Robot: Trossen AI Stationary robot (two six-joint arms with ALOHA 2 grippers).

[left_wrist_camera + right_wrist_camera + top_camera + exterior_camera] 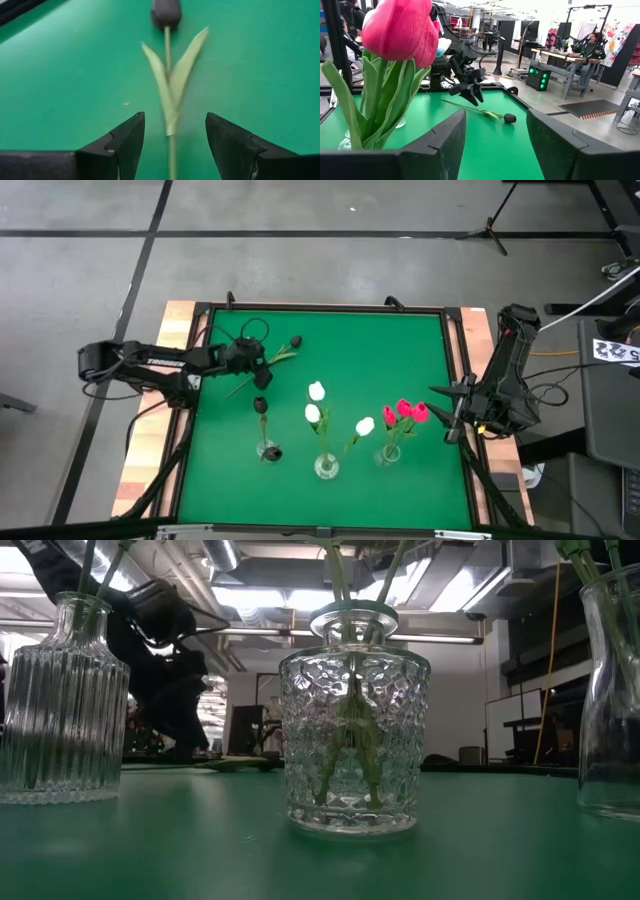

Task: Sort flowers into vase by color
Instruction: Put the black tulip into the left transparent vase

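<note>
Three glass vases (326, 467), three white tulips (316, 391), three red-pink tulips (405, 412), three black tulips (295, 340), left gripper (262, 365) fingers apart over one lying black tulip, right gripper (447, 412) fingers apart, empty.

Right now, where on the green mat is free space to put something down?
The mat is bare behind the three vases, right of the lying black tulip under the open left gripper. The front is crowded: black vase, white vase, pink vase. The right gripper waits beside them.
</note>
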